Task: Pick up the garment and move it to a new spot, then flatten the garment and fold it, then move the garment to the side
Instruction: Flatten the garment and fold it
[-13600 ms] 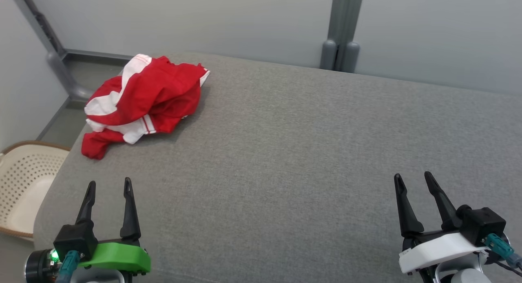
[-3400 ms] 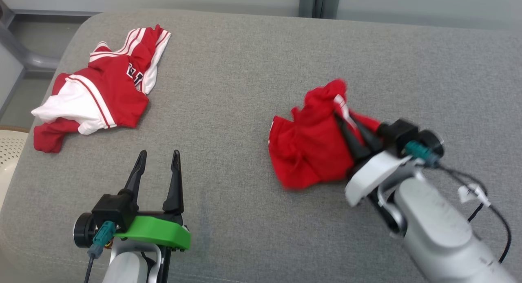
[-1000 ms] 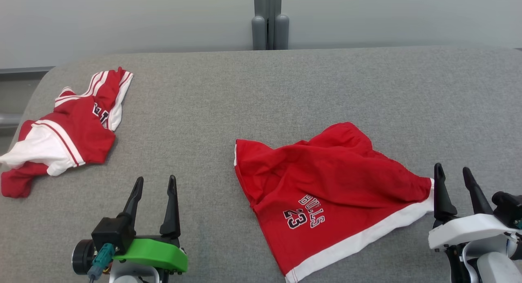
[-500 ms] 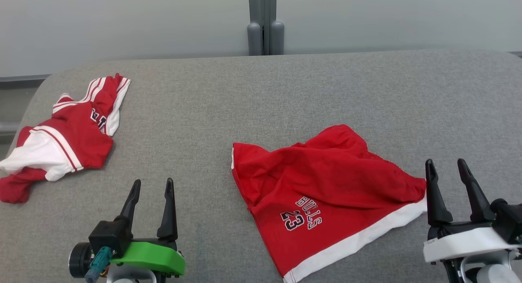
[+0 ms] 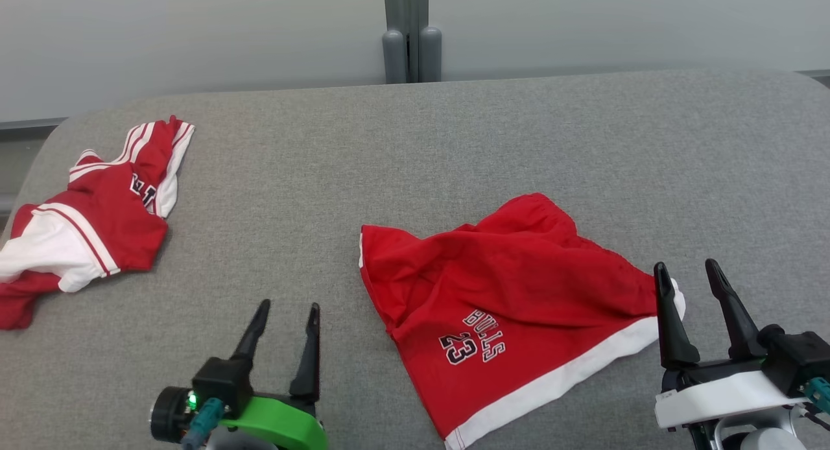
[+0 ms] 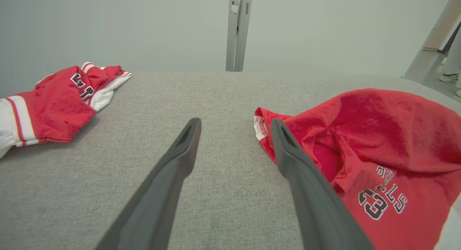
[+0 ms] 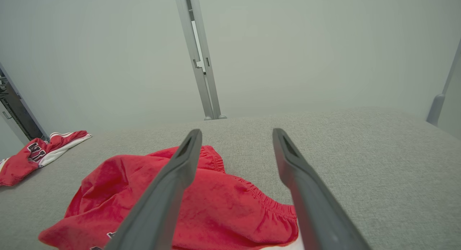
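The garment [image 5: 512,301] is a pair of red shorts with a white hem and "BULLS 23" print, lying rumpled on the grey cushioned surface [image 5: 415,152] right of centre. It also shows in the left wrist view as the garment [image 6: 378,152] and in the right wrist view as the garment [image 7: 201,203]. My left gripper [image 5: 285,310] stands open at the lower left, a short way left of the shorts, holding nothing. My right gripper [image 5: 687,272] is open at the lower right, beside the shorts' right corner, with nothing between its fingers.
A second red and white garment [image 5: 84,216] lies crumpled at the surface's far left edge, also visible as the second garment [image 6: 61,98] in the left wrist view. A grey post [image 5: 405,32] stands against the pale wall behind. Bare cushion stretches beyond and right of the shorts.
My left gripper has moved right, closer to the shorts. My right gripper has shifted slightly left, next to the shorts' corner. The head camera has turned a little; the shorts lie where they were.
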Tool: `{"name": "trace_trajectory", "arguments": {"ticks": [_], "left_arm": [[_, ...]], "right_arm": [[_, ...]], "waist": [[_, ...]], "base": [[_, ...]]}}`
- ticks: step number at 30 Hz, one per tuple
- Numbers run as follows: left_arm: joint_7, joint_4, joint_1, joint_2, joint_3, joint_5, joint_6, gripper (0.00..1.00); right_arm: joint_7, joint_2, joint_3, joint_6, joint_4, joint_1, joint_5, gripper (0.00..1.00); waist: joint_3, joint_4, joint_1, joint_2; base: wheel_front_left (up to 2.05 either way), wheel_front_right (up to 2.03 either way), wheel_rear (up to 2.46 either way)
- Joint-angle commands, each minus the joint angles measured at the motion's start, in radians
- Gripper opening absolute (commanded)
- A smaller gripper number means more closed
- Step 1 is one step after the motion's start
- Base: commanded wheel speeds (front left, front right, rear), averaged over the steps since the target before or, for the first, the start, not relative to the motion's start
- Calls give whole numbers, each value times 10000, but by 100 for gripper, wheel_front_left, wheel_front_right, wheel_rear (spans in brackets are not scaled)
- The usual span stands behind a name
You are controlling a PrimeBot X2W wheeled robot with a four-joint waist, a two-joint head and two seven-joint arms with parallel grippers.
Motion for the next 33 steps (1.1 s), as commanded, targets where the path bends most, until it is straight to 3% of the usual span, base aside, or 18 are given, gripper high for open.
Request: {"name": "trace_trajectory", "arguments": {"ticks": [1,9,19,20,21,22,33], "left_arm": [[-9,140,-120,22,-301,59,-88,100],[-9,1255,-610,30,-2384,68,-308,100],[-7,3066,-1917,34,-3187,-330,-367,100],[-8,3178,-2052,34,-3188,-374,-369,51],[-8,3377,-2197,37,-3171,-450,-370,17],[-8,3516,-2297,37,-3186,-451,-371,0],[-8,3584,-3583,392,-1958,-107,-227,0]], "right_arm": [[-34,-14,49,-3,35,-154,-8,100],[-34,-37,224,-3,150,-436,86,100],[-34,-25,341,-3,229,-811,127,100],[-34,-15,345,-3,225,-828,129,100],[-34,1,360,-3,223,-846,127,100],[-34,3,365,-3,228,-865,134,100],[-34,41,280,-3,355,-878,67,100]], "waist": [[79,-106,0,0],[430,-622,0,0],[1013,-1281,0,0],[1051,-1324,0,0],[1087,-1372,0,0],[1109,-1411,0,0],[1016,-1440,0,0]], "base": [[0,0,0],[0,0,0],[0,0,0],[0,0,0],[0,0,0],[0,0,0],[0,0,0]]}}
